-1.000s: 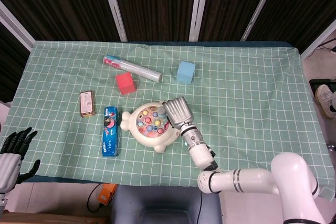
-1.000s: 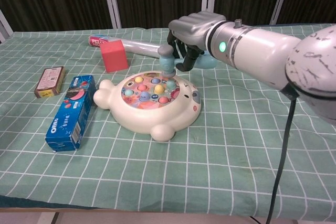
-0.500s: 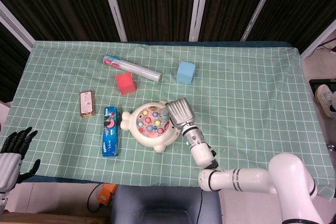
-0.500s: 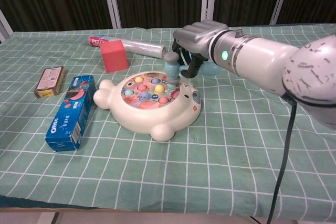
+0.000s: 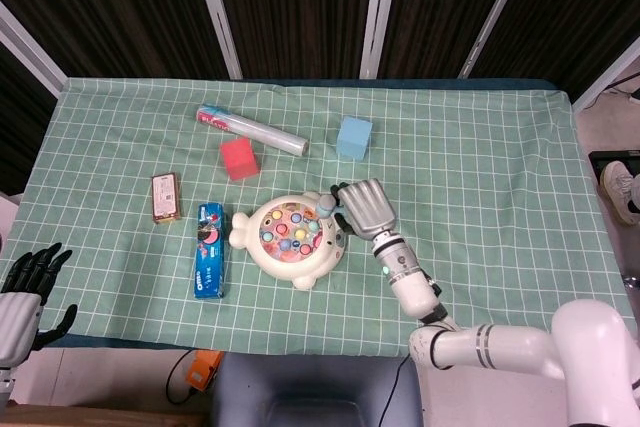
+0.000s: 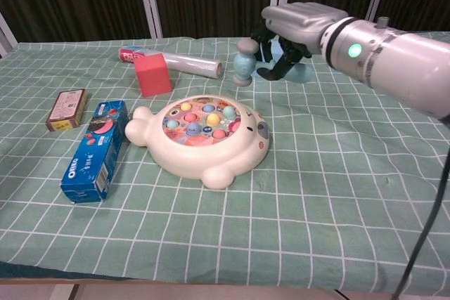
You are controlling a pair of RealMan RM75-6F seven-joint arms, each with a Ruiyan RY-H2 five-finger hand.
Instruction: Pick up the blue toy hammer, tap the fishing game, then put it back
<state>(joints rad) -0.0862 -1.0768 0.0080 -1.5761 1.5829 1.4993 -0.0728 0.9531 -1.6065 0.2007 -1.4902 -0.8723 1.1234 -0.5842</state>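
At the fishing game's (image 6: pixel 199 137) two o'clock, the right hand (image 6: pixel 295 27) is gripping the blue toy hammer (image 6: pixel 245 63) aloft, and should be lowering it gently onto bare cloth.

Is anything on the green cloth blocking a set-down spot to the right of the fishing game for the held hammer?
Nothing visible does. The right robot hand holds the blue toy hammer above the white fishing game; the green checked cloth to its right shows bare.
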